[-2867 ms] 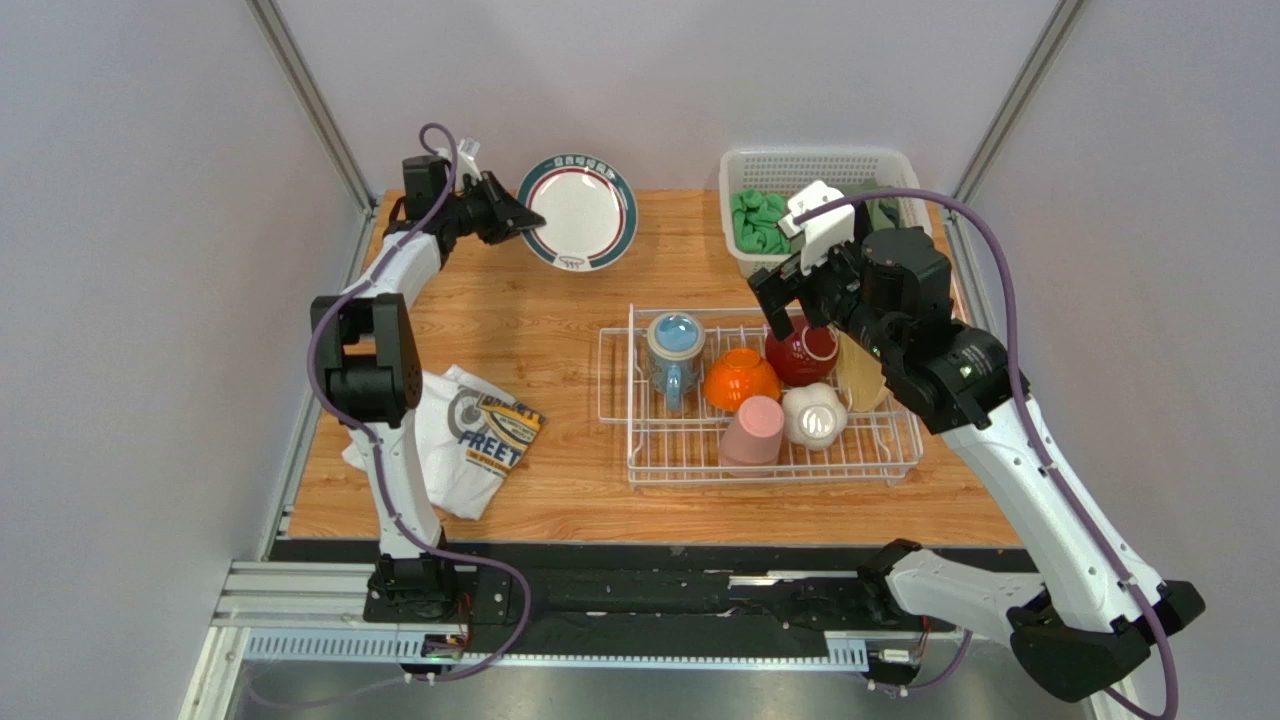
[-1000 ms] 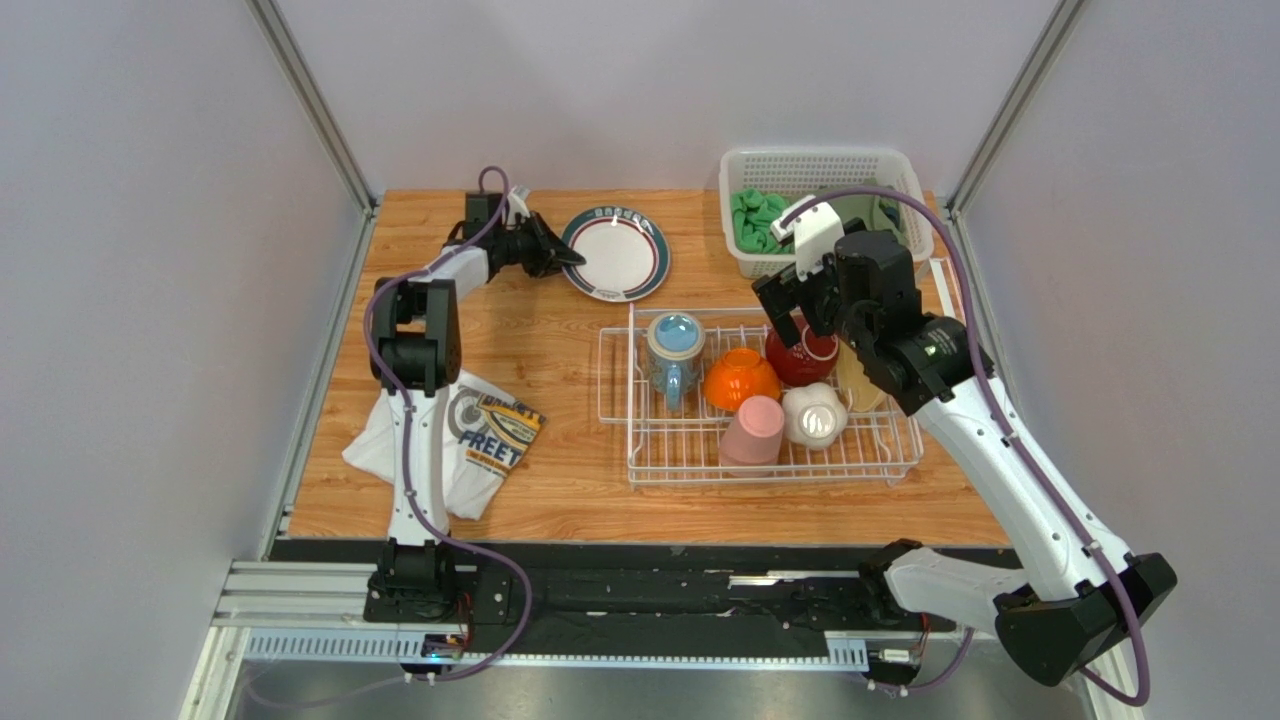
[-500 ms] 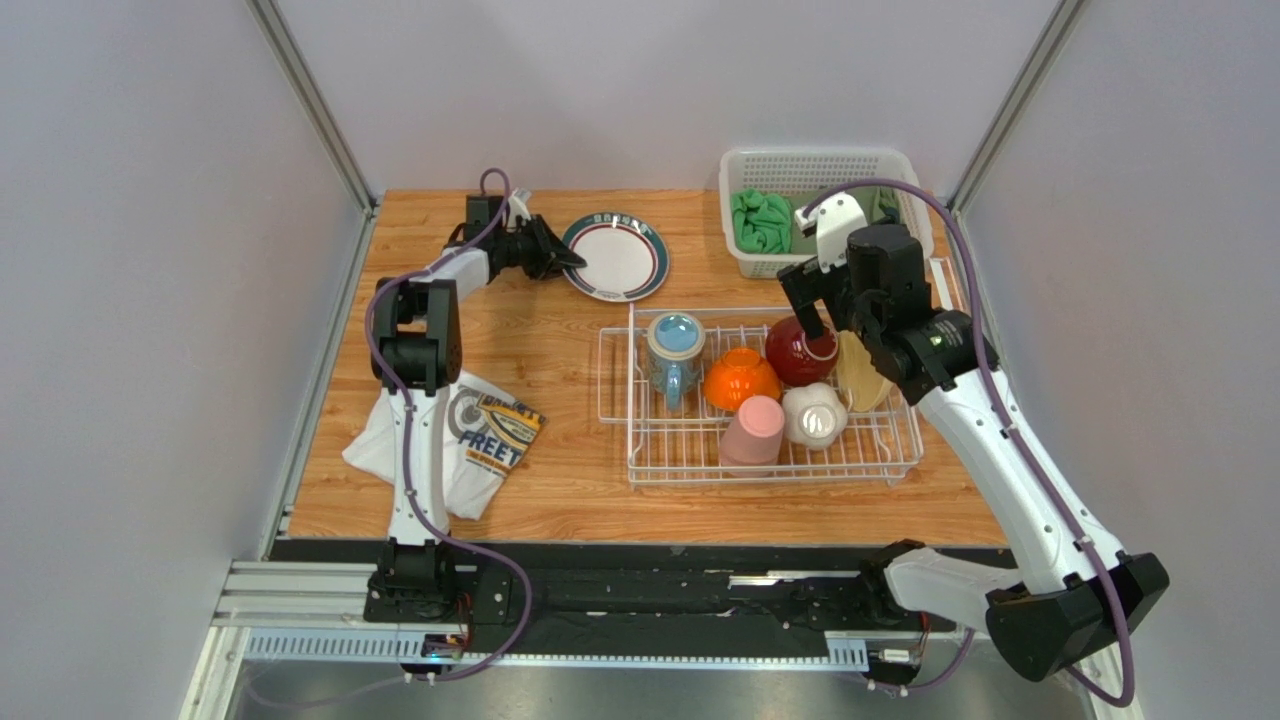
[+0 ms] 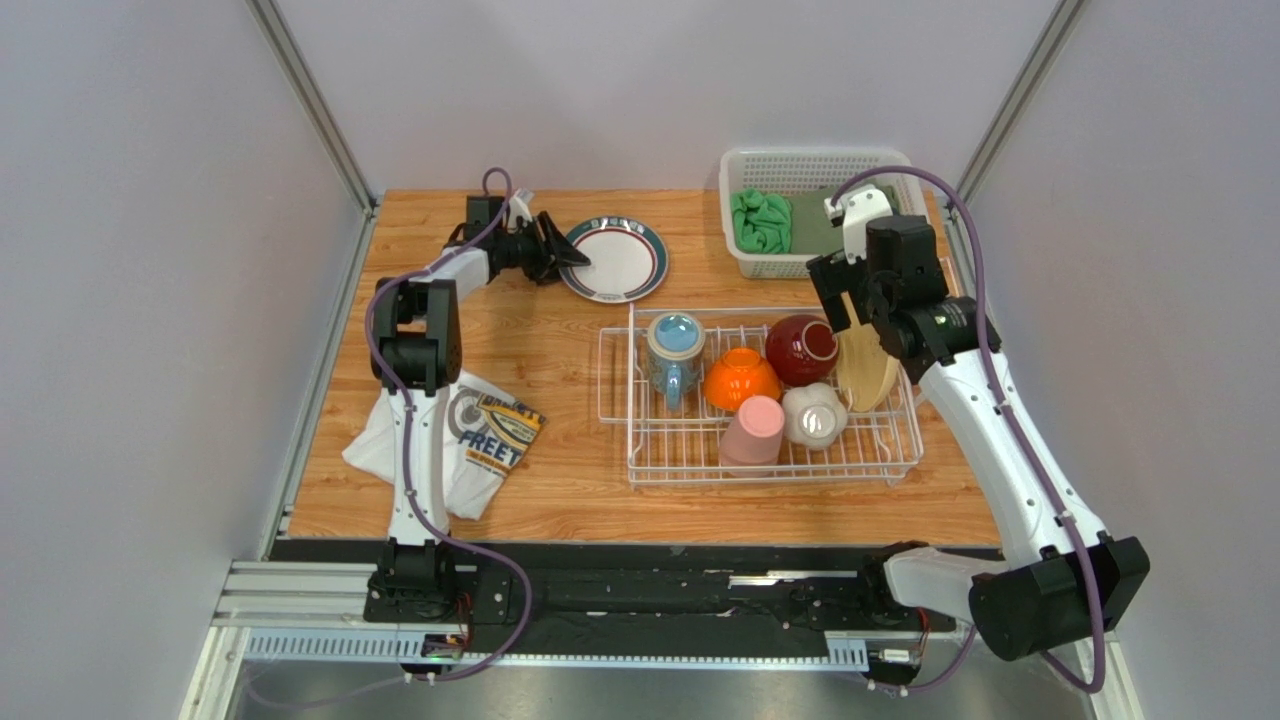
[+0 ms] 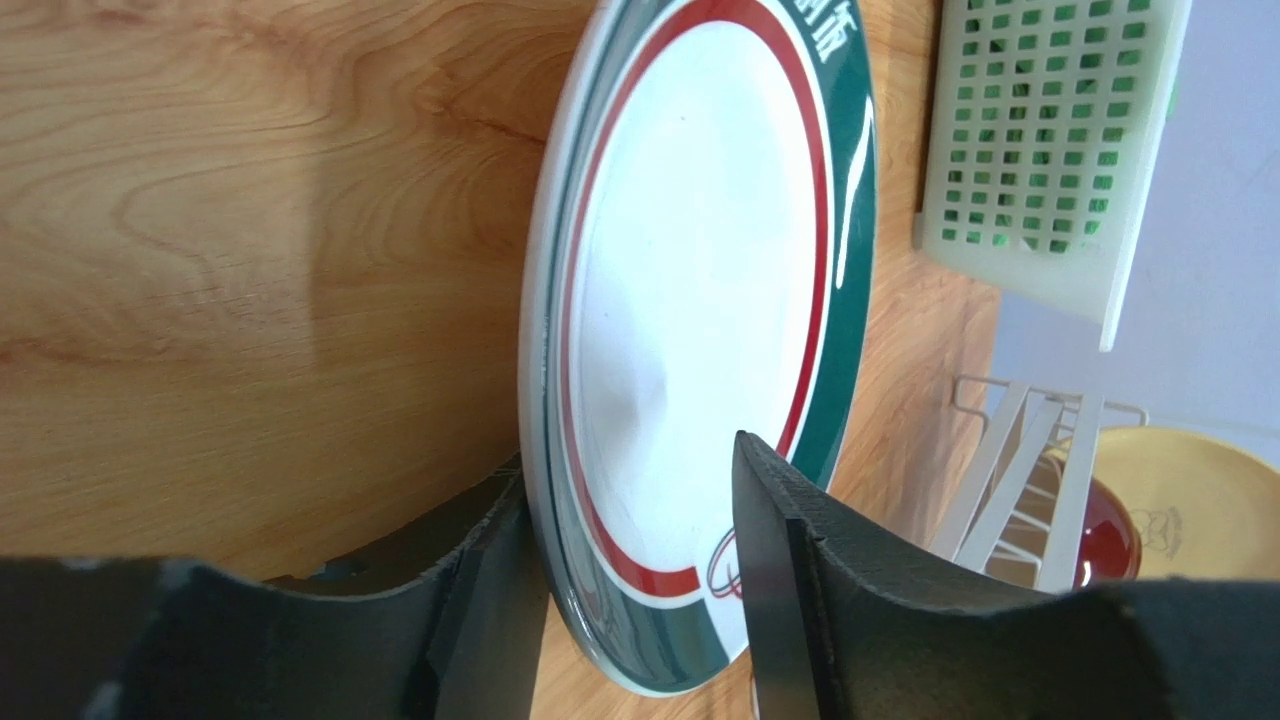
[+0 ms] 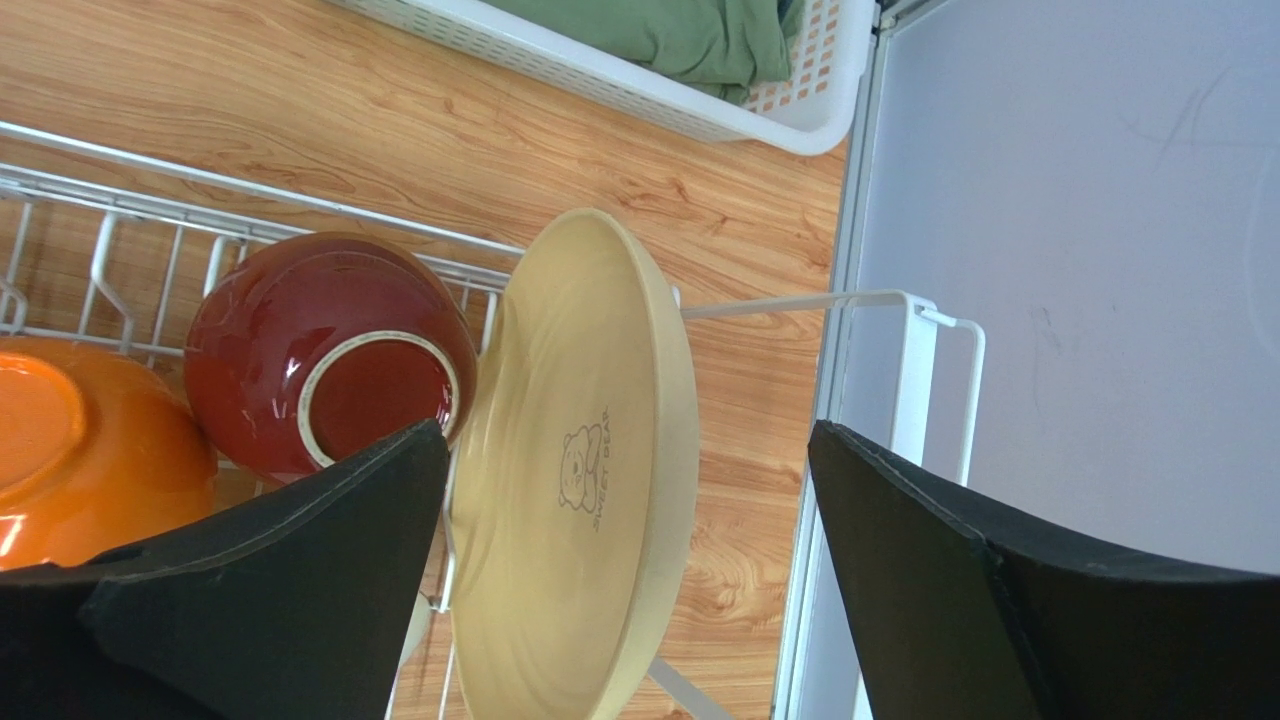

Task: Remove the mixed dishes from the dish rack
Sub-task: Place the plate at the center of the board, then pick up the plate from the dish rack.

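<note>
Swung rightward since half a second back, off the glossy dark red bowl (image 4: pixel 801 348) and over to the upright tan round plate (image 4: pixel 864 365) at the right end of the white wire dish rack (image 4: pixel 661 450): so much for the right gripper (image 6: pixel 628 435). Spread wide now, straddling that plate's top edge, clear of it on both sides.

Across to the left gripper (image 5: pixel 631 458): loosened since a second ago, parted either side of the rim of the white round plate with the green-and-red border (image 5: pixel 706 300), gripping nothing. Resting on the wooden table (image 4: pixel 541 360) at the far side, that plate, left of the white perforated plastic basket (image 4: pixel 812 156) and its green cloths (image 4: pixel 762 221).

Sitting in the rack as before: light-blue mug (image 4: pixel 675 350), orange bowl (image 4: pixel 741 378), pink cup (image 4: pixel 753 431), small white bowl (image 4: pixel 815 416).
</note>
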### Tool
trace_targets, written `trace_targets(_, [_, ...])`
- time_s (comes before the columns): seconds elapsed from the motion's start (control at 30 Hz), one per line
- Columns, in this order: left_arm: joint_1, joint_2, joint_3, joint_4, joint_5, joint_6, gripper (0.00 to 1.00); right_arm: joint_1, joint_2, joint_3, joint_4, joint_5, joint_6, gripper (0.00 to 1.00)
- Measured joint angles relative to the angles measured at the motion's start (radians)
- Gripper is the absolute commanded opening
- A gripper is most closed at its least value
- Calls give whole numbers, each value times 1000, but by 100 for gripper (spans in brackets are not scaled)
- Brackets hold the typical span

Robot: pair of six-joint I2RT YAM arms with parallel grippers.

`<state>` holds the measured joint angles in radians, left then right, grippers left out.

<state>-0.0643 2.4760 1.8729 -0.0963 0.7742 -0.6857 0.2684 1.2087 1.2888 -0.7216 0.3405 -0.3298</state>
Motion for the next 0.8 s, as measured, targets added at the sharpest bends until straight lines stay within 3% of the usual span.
trace_targets(0.3, [-2,-34,-11,-38,-23,71,77,-19,22,-34,-14,29,0,94])
trace_targets(0.6, [-2,-85,-37,-108,-85,153,80,-25,51,-80,-24,70,2,86])
trace_targets(0.8, [-2,-116,-63,-133,-130,192,80,-29,72,-86,-26,82,4,69])
